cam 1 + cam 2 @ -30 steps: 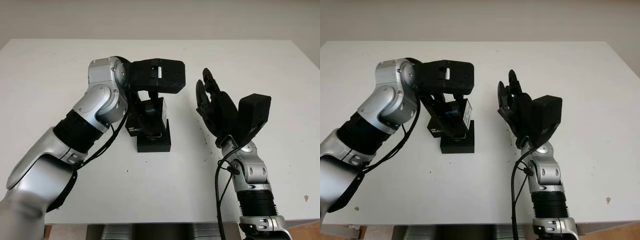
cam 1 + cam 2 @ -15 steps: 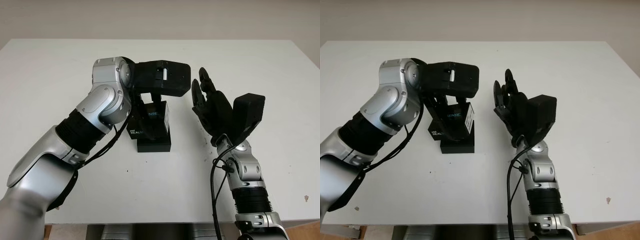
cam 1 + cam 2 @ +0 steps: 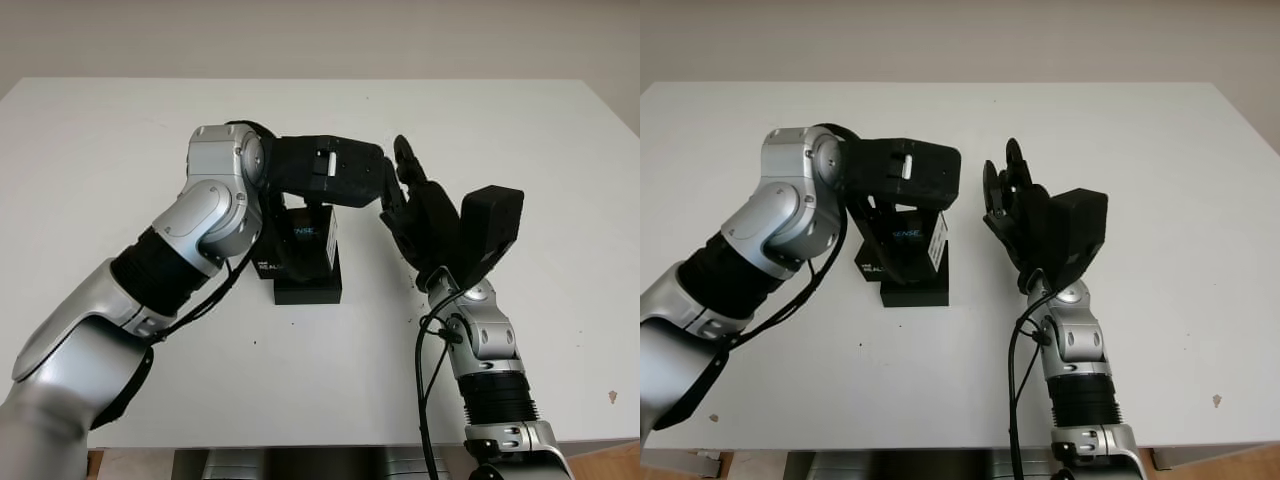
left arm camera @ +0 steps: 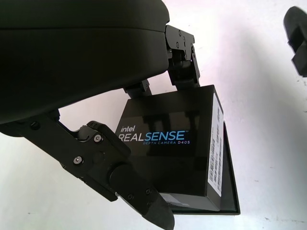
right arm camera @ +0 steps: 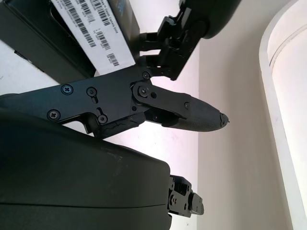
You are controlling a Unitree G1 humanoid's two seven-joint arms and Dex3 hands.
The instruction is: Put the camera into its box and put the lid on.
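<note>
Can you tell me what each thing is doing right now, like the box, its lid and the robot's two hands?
Lid: held tilted over the box base, not yet seated.
Box base: on the table, partly covered by the lid.
Left hand: shut on the lid, above the box.
Right hand: open, raised beside the box, holding nothing.
Table: white, holding the box.

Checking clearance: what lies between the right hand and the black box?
Bare white table separates the right hand from the black RealSense box, seen in the right eye view.
</note>
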